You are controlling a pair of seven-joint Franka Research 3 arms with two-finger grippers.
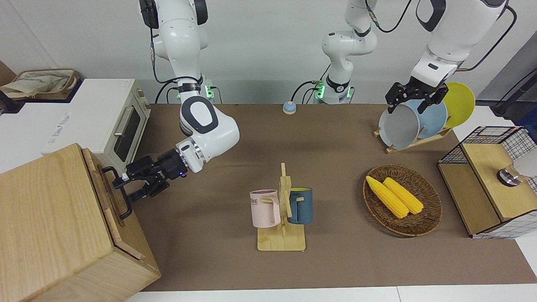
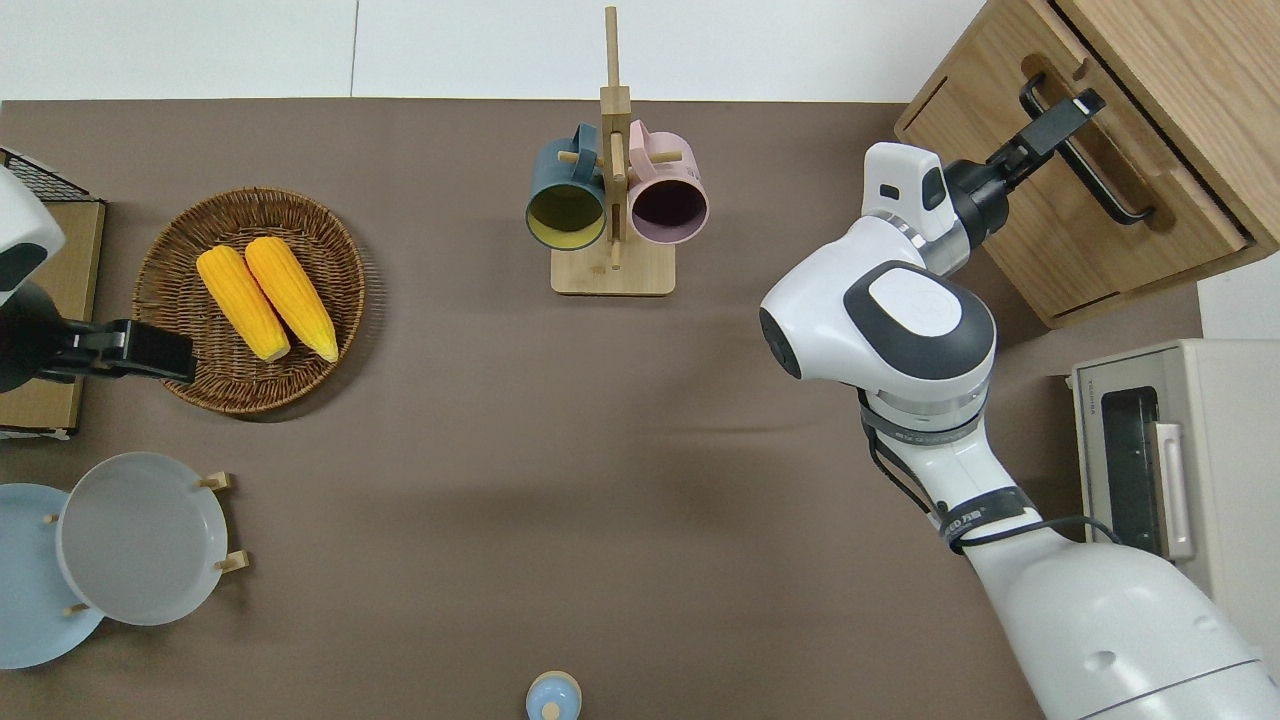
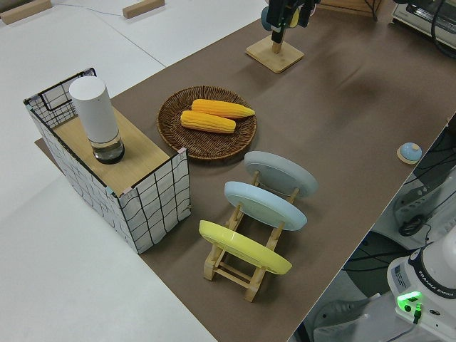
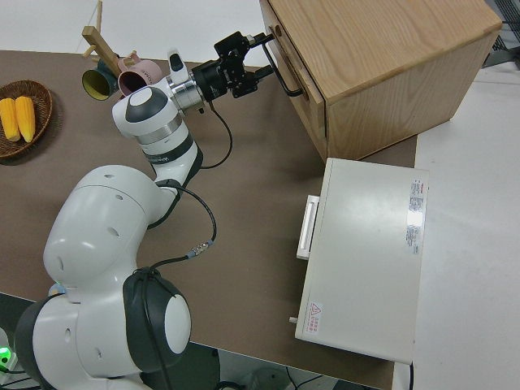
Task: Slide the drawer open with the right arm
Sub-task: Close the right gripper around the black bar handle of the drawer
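— Brown matting covers the table (image 1: 335,268). What's on it, counted?

— One pale wooden cabinet (image 1: 50,235) at the right arm's end, with one drawer (image 2: 1075,195) carrying a black loop handle (image 2: 1085,165). One white toaster oven (image 1: 100,121) stands beside the cabinet, nearer the robots. Two mugs (image 1: 265,208) hang on one wooden stand, two corn cobs (image 1: 394,196) lie in one wicker basket (image 1: 423,224), three plates (image 3: 265,205) sit in a rack, and one wire-mesh box (image 1: 495,184) holds a white cylinder.

— And the right gripper (image 1: 126,183)?

— At the handle, its fingers spread with the bar between them; whether they touch it I cannot tell. The drawer front stands slightly out from the cabinet face.

— Open room?

— A bare stretch of mat lies between the cabinet and the mug stand.

— Anything unclear?

— The cabinet is cut off by the picture edges. The left arm is parked; its gripper (image 1: 413,98) looks spread and empty.
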